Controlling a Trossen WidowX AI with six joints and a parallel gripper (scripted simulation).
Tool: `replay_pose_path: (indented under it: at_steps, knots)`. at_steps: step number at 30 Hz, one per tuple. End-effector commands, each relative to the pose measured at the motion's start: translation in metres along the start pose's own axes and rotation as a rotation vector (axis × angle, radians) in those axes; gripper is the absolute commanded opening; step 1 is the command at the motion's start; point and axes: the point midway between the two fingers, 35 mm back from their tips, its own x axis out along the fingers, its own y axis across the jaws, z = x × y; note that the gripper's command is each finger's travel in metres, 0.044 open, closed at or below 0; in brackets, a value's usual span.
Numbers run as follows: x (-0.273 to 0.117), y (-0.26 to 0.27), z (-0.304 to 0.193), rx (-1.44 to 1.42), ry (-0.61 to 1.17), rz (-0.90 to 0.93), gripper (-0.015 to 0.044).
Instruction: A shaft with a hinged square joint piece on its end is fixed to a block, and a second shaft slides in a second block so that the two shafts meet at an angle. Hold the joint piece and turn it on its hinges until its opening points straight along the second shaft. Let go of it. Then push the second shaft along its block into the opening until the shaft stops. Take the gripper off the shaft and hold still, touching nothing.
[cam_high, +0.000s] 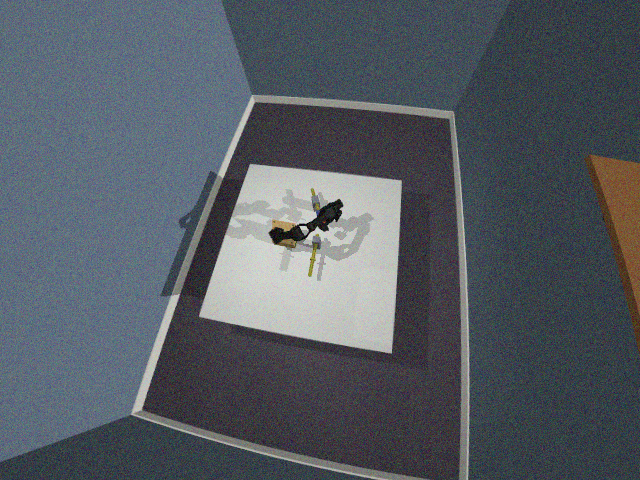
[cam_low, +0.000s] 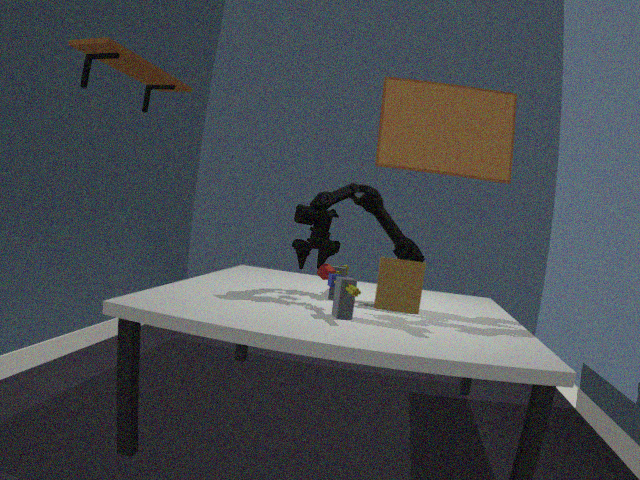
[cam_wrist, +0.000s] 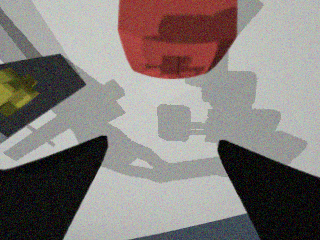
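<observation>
The red joint piece (cam_low: 325, 271) (cam_wrist: 177, 40) hangs from the blue hinge part (cam_low: 331, 280) (cam_high: 317, 212) on the end of the first shaft (cam_high: 312, 192), which is fixed in the near grey block. The direction of its opening cannot be told. The second yellow shaft (cam_high: 312, 264) (cam_low: 352, 290) (cam_wrist: 16, 95) passes through the far grey block; its end is apart from the joint piece. My gripper (cam_low: 310, 267) (cam_wrist: 163, 143) is open and empty, just above and beside the joint piece. In the top view the arm hides the fingers.
The arm stands on a tan box (cam_low: 399, 286) (cam_high: 277, 225) beside the two blocks. The white table (cam_high: 351, 310) (cam_low: 201, 315) bears shadows of the arm and shafts. A shelf (cam_low: 139, 66) and a board (cam_low: 447, 129) are on the walls.
</observation>
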Motion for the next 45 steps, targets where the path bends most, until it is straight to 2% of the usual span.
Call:
replay_pose_path:
  at_steps: [1,8,31,41,45]
  knots:
    - [-0.004,-0.002,0.02,-0.005,0.003,-0.006,0.044]
    - [-0.012,0.0,0.064,-0.006,0.002,-0.005,0.044]
    - [0.018,0.0,0.064,-0.005,0.004,-0.004,0.044]
    - [0.018,0.0,0.064,-0.005,0.004,-0.004,0.0182]
    - [0.018,0.0,0.064,-0.005,0.004,-0.004,0.0182]
